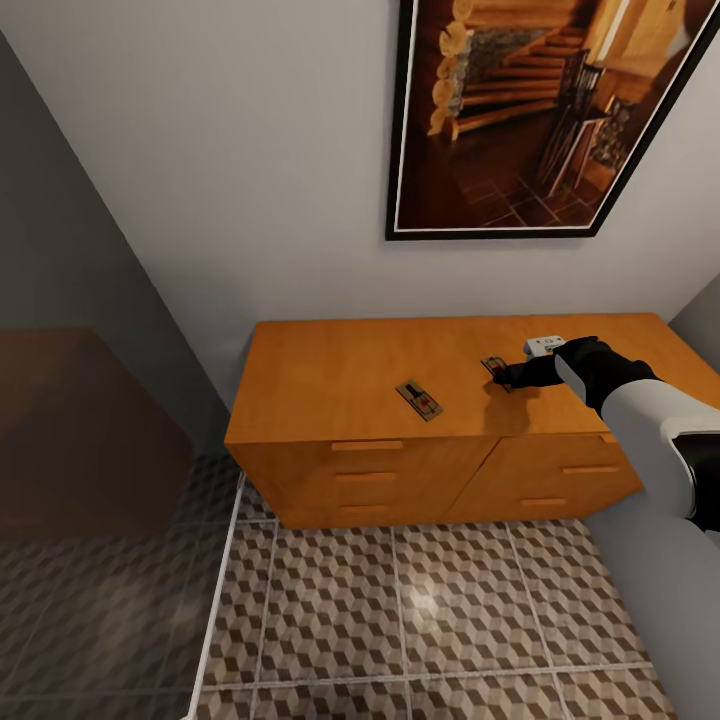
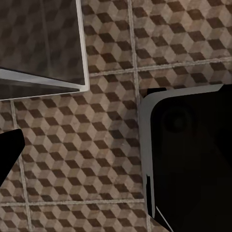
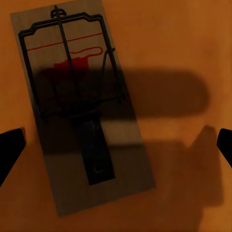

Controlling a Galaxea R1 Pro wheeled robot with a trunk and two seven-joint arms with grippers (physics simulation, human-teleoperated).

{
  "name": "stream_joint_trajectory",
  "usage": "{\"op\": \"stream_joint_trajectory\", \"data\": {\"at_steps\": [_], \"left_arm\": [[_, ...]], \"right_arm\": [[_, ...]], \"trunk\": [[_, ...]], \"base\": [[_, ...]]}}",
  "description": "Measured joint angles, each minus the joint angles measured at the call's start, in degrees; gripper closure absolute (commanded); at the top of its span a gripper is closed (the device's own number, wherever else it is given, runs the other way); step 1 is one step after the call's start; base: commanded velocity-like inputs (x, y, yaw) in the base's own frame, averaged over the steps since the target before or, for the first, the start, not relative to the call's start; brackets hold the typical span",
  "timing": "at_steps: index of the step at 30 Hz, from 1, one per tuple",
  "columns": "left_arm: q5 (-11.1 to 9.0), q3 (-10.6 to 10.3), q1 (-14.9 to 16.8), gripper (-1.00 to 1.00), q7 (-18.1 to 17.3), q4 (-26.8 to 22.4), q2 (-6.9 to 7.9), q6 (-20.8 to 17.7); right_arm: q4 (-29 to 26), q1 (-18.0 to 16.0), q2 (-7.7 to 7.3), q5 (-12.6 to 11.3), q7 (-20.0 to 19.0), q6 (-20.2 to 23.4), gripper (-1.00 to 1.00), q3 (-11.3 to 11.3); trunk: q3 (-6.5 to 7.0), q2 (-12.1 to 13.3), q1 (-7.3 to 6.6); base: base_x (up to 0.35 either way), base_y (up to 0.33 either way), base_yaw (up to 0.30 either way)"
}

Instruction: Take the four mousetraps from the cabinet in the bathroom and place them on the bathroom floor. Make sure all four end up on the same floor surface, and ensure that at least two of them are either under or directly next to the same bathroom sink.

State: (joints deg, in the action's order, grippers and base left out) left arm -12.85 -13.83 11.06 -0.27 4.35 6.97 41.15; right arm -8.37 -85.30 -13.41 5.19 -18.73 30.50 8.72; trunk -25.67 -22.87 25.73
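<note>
Right gripper [image 1: 503, 376]: hovering spread open over cabinet [image 1: 350, 385] top, nothing held. Mousetrap [image 3: 79, 104] lying flat directly beneath, offset toward one fingertip, long axis running across finger line. Second mousetrap [image 1: 419, 399] sitting nearby, mid-top. Left gripper: state unclear, facing bathroom floor [image 2: 96, 159].

Far mousetrap [image 1: 494, 367] half behind right arm [image 1: 640, 410]

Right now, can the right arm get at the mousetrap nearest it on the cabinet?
Probably yes: the right gripper hangs open right over that mousetrap, fingertips spread wide either side, and nothing lies between them on the cabinet top.
</note>
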Motion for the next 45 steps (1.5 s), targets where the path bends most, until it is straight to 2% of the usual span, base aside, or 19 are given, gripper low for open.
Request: {"op": "stream_joint_trajectory", "data": {"at_steps": [37, 38, 39, 42, 43, 45], "left_arm": [[0.0, 0.0, 0.0, -1.0, 0.0, 0.0, 0.02, 0.0], [0.0, 0.0, 0.0, -1.0, 0.0, 0.0, 0.02, 0.0], [0.0, 0.0, 0.0, -1.0, 0.0, 0.0, 0.02, 0.0], [0.0, 0.0, 0.0, -1.0, 0.0, 0.0, 0.05, 0.0], [0.0, 0.0, 0.0, -1.0, 0.0, 0.0, 0.07, 0.0], [0.0, 0.0, 0.0, -1.0, 0.0, 0.0, 0.08, 0.0]], "right_arm": [[-0.2, 0.0, 0.08, 0.3, -0.2, -0.1, -1.0, 0.4], [-0.2, 0.0, 0.08, 0.3, -0.2, -0.1, 1.0, 0.4], [0.3, 0.0, 0.11, -0.9, -0.4, 0.2, 1.0, -0.6], [0.4, 0.0, 0.12, -1.2, -0.5, 0.2, 1.0, -0.9], [-0.1, 0.0, 0.08, 0.0, -0.3, 0.0, 1.0, 0.0], [-0.2, 0.0, 0.08, 0.6, -0.3, -0.2, 1.0, 0.4]], "trunk": [[0.0, 0.0, 0.0], [0.0, 0.0, 0.0], [-0.01, 0.0, 0.0], [0.0, 0.0, 0.01], [-0.01, 0.0, 0.0], [-0.01, 0.0, 0.0]], "base": [[0.0, 0.0, 0.0], [0.0, 0.0, 0.0], [0.0, 0.0, 0.0], [0.0, 0.0, 0.0], [0.0, 0.0, 0.0], [0.0, 0.0, 0.0]]}}
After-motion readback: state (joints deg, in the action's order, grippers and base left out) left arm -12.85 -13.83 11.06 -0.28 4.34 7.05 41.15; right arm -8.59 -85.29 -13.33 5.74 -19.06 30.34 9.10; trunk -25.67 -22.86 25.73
